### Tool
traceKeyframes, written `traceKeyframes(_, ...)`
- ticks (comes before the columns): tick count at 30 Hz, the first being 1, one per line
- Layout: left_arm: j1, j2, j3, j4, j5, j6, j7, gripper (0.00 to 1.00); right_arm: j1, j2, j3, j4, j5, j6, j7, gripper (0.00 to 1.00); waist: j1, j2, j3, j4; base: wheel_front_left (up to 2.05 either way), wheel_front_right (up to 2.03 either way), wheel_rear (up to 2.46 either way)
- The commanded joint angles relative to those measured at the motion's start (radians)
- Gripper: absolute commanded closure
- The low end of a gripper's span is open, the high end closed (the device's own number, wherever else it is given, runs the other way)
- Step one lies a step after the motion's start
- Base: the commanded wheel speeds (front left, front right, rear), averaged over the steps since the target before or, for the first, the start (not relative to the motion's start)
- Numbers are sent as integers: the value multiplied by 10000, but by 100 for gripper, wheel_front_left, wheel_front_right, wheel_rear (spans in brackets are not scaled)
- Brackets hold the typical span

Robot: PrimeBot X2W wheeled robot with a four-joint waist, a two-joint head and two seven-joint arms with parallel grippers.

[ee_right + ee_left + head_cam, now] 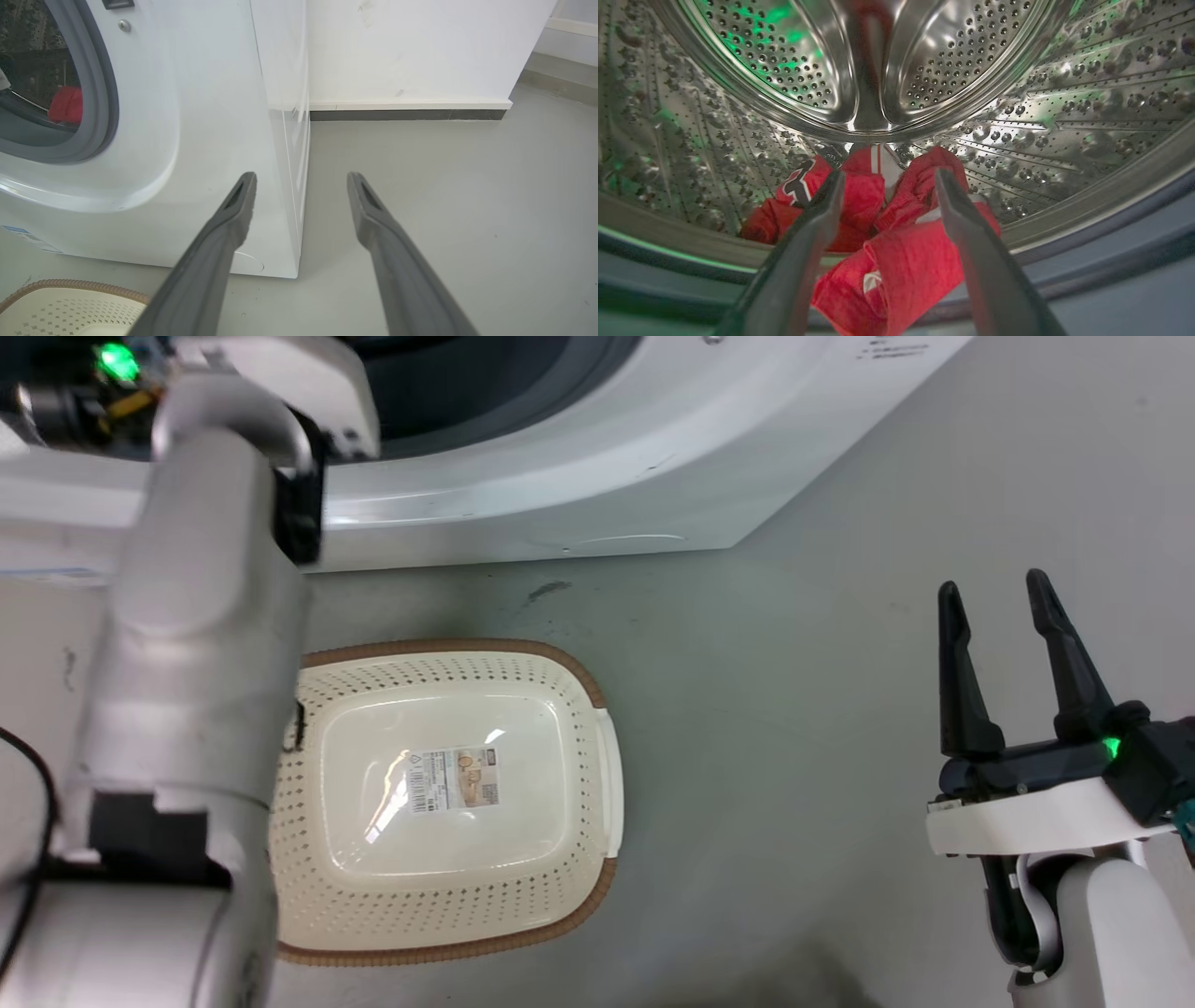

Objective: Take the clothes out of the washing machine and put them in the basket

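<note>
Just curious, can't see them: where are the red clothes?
In the left wrist view, the clothes lie inside the washing machine, at the drum's lip, between the left gripper's open fingers.

washing machine (560,504): 1 | basket (448,646): 1 | label (455,781): 1 | hands: 2, left hand (889,175), right hand (994,583) | red clothes (906,266): one heap, piece count unclear
</note>
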Motion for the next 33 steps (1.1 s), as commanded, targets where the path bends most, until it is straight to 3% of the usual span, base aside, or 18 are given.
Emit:
traceKeyframes(1, -526, 101, -2, 440, -12, -111, 276, 0, -178, -27, 84, 103, 122, -5, -63, 0, -1, 0, 110, -187, 0, 0, 0)
traceKeyframes(14, -2828, 1053, -144, 3235, -216, -845, 3522, 0, -476, -22, 913, 481, 786, -3, -90, 0, -1, 0, 545, -1114, 0, 0, 0)
traceKeyframes(29, -3788, 1588, -633, 4065, -32, -799, 6633, 0, -732, -21, 1536, 674, 1432, -3, -79, 0, -1, 0, 1013, -1889, 0, 0, 0)
traceKeyframes(30, -3762, 1580, -647, 4106, -44, -762, 6835, 19, -753, -21, 1552, 681, 1448, -3, -79, 0, -1, 0, 1033, -1909, 0, 0, 0)
traceKeyframes(31, -3735, 1590, -674, 4145, -38, -701, 7009, 71, -765, -21, 1564, 684, 1479, -5, -77, 0, -1, 0, 1050, -1923, 0, 0, 0)
traceKeyframes(32, -3694, 1605, -695, 4180, -35, -645, 7187, 100, -771, -21, 1578, 696, 1540, -3, -77, 0, -1, 0, 1060, -1932, 0, 0, 0)
traceKeyframes(33, -3670, 1610, -704, 4198, -56, -617, 7252, 100, -779, -21, 1586, 709, 1567, -3, -77, 0, -1, 0, 1063, -1939, 0, 0, 0)
